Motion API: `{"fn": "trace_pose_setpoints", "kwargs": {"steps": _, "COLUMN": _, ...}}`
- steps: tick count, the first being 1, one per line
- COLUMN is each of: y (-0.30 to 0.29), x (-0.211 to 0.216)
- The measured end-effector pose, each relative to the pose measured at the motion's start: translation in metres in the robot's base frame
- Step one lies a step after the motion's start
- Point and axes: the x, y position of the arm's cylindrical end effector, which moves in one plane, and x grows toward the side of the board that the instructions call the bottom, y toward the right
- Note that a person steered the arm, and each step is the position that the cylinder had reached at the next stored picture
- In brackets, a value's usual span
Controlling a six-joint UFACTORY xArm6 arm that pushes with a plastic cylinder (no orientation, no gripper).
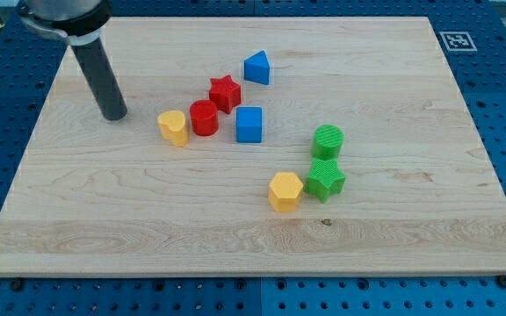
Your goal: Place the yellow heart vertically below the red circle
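- The dark rod tool comes down from the view's top left, and my tip (113, 115) rests on the pale wooden counter (148, 237); it is a plain rod with nothing on it that opens or shuts, and it touches no block.
- The yellow plastic heart (173, 127) lies just right of my tip, with a clear gap between them.
- The red plastic circle (204, 118) sits against the heart's far side, right again of the tool.
- Beyond them: a red star (225, 93), a blue cube (249, 125) and a blue triangular block (256, 68), further right and upward.
- Well off to the lower right cluster a yellow hexagon (285, 191), a green star (325, 179) and a green circle (328, 140).
- Bare wood stretches below the tool and the heart to the counter's bottom edge; the left edge lies near the tool.
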Motion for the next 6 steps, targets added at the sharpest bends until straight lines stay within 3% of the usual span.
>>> {"fn": "trace_pose_setpoints", "kwargs": {"steps": 4, "y": 0.119, "x": 0.043}}
{"fn": "trace_pose_setpoints", "kwargs": {"steps": 6, "y": 0.137, "x": 0.067}}
